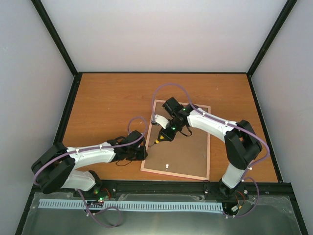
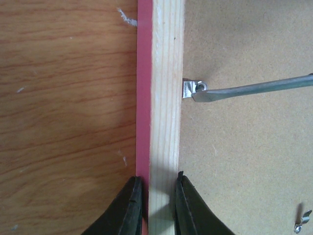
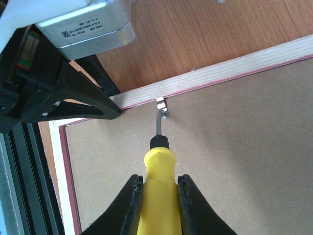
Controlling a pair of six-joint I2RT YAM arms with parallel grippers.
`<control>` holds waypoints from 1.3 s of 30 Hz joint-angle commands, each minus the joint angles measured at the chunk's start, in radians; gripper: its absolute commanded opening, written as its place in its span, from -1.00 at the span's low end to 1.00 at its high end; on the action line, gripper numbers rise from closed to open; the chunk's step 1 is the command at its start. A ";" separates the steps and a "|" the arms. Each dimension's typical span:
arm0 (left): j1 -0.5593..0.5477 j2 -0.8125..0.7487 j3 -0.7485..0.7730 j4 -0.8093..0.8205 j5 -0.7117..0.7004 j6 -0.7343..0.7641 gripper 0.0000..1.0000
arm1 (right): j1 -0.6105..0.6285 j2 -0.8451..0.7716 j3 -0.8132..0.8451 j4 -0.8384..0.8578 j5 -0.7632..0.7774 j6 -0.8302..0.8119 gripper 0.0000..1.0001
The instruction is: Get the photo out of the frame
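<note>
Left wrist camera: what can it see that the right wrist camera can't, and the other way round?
Only the left wrist: the whole of another small metal clip nearby. Only the right wrist: the right gripper shut on the screwdriver's yellow handle. Both: both fingers of the left gripper straddling the frame's wooden rail, plus the blade tip at one metal tab on the brown backing board.

Bright, even light; little shadow, mild close-range blur.
The overhead view is crisp, the tabletop evenly lit, with faint soft shadows beneath the arms. In the left wrist view the frame shows sharp wood grain, the left end effector blurs at the bottom edge, and the screwdriver casts a thin shadow. In the right wrist view a metal housing catches glare.
</note>
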 commanded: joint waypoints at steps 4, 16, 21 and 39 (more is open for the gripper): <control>-0.008 0.026 -0.033 0.002 -0.015 -0.054 -0.98 | 0.017 0.030 0.017 0.001 0.010 -0.001 -0.95; -0.007 0.028 -0.030 -0.002 -0.019 -0.049 -0.98 | 0.023 0.028 0.025 0.003 -0.030 -0.015 -0.94; -0.007 0.023 -0.032 -0.005 -0.019 -0.052 -0.99 | 0.023 0.037 0.025 0.018 0.068 0.006 -0.94; -0.007 0.024 -0.036 -0.002 -0.029 -0.051 -0.99 | 0.023 -0.019 0.000 -0.002 0.211 0.034 -0.94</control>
